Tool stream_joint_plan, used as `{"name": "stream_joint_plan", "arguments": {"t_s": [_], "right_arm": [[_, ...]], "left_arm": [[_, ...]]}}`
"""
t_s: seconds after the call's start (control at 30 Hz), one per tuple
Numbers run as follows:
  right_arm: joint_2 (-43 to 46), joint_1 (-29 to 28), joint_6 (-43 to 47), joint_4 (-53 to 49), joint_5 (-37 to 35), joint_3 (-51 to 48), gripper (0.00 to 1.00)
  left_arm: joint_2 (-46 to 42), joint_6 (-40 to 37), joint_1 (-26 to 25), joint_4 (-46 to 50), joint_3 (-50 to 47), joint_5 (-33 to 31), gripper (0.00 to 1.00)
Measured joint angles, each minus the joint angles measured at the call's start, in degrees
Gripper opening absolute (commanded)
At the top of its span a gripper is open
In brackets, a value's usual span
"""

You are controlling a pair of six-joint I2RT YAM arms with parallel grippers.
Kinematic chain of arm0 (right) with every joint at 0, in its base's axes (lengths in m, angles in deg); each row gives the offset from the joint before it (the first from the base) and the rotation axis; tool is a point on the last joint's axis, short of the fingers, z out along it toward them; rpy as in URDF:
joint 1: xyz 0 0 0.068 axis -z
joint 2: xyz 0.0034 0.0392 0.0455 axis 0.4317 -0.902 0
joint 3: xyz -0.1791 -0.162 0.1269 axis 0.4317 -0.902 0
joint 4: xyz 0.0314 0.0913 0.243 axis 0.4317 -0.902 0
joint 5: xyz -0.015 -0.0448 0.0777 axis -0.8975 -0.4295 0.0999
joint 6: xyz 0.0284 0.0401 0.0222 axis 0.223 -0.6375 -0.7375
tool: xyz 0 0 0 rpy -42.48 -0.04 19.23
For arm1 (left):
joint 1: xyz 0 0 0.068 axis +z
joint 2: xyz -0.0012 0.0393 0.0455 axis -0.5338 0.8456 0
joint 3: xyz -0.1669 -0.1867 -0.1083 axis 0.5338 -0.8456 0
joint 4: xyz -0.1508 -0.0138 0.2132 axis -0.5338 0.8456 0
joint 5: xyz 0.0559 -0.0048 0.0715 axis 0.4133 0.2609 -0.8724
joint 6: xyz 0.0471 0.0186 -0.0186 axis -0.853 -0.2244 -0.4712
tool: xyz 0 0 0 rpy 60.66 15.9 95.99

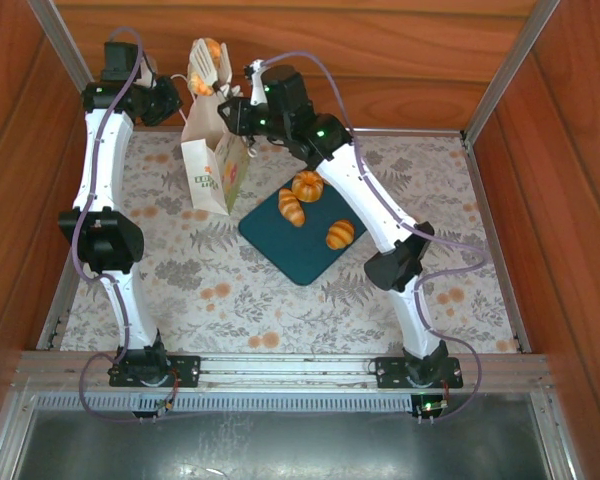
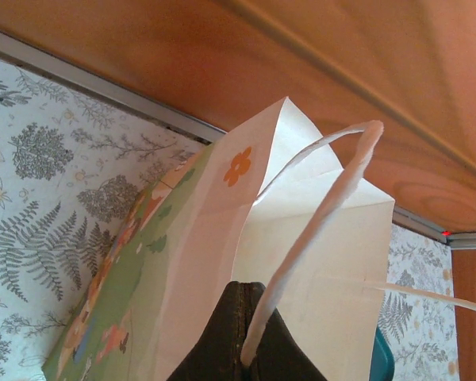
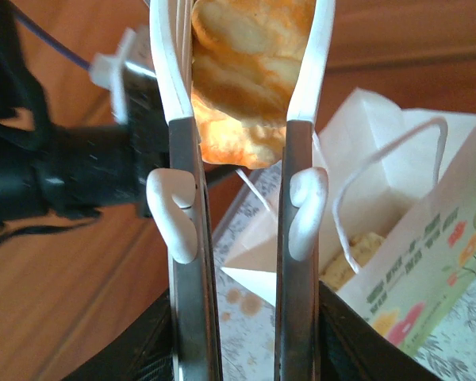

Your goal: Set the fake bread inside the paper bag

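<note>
From above, the bag (image 1: 208, 170) stands upright at the far left of the table (image 1: 280, 300), just beside the tray (image 1: 302, 258). On the tray lie three breads (image 1: 307, 185), and a fourth is held in the tongs (image 1: 220, 78) near the bag's top. Left wrist: the left gripper (image 2: 238, 341) is pinched shut on the bag's cord handle. Right wrist: the right gripper (image 3: 246, 349) clamps the tongs' metal arms — their white tips squeeze a ridged roll (image 3: 250, 79) — and more bread lies inside the bag.

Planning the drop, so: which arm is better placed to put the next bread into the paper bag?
Right. The right gripper clamps the tongs, which grip a bread piece beside the paper bag; the left gripper is shut on the cord handle.
</note>
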Motion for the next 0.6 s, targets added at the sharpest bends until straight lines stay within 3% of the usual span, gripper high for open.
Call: {"name": "stream_joint_plan", "arguments": {"t_s": [0.23, 0.43, 0.6], "right_arm": [[-2.7, 0.0, 2.2, -3.1, -0.7, -1.5, 0.42], [-2.7, 0.0, 3.7, -4.3, -1.5, -4.2, 0.6], [-2.7, 0.0, 3.9, -4.4, -1.5, -4.1, 0.62]], "left_arm": [[0.0, 0.0, 0.4, -0.3, -0.3, 0.0, 0.0], [0.0, 0.0, 0.7, -0.3, -0.3, 0.0, 0.0], [0.0, 0.0, 0.7, -0.4, -0.3, 0.2, 0.0]]}}
